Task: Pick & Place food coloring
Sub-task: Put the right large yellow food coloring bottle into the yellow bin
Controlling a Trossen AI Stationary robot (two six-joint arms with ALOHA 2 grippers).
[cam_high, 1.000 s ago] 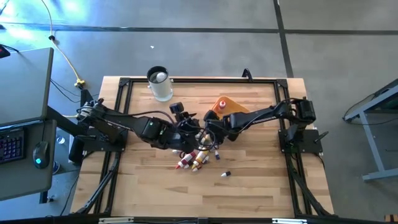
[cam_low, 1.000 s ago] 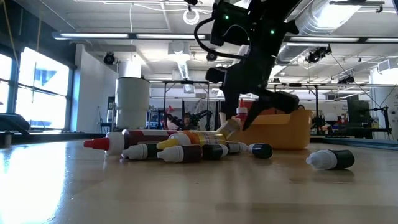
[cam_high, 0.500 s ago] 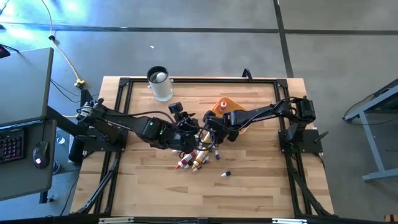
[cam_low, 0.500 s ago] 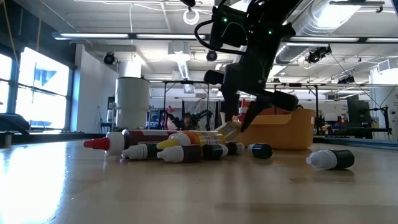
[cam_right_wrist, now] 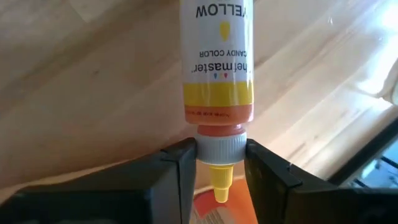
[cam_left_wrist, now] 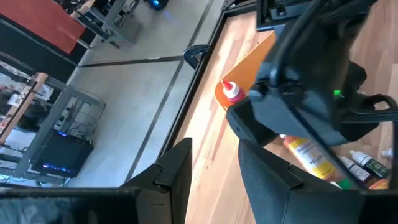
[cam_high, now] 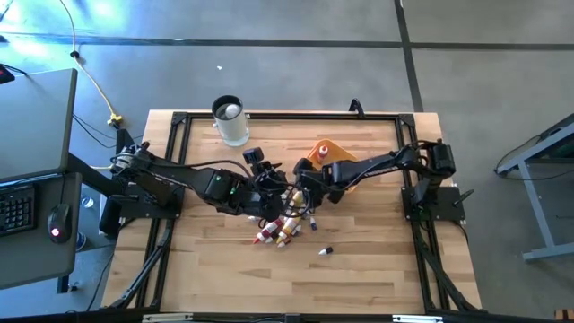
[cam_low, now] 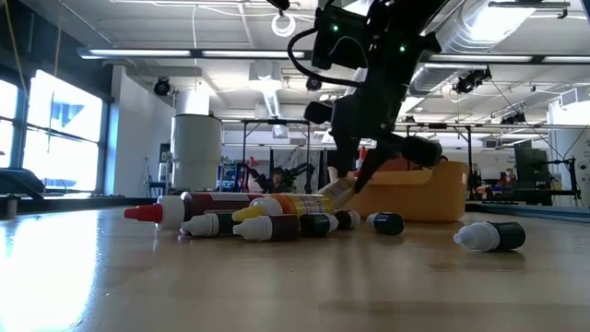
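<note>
one yellow bottle (cam_right_wrist: 217, 62) between right fingers (cam_right_wrist: 177, 165); one tray (cam_low: 419, 194)

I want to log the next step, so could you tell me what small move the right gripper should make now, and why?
Probably lift straight up. The right gripper has its fingers against the white cap of the yellow-labelled squeeze bottle, which lies tilted at the edge of the bottle pile, with the orange-yellow plastic tray close behind.

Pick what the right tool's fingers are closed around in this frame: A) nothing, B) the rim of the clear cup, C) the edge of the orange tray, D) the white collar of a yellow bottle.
D: in the right wrist view the right tool has a finger on each side of the white collar of the yellow bottle.
</note>
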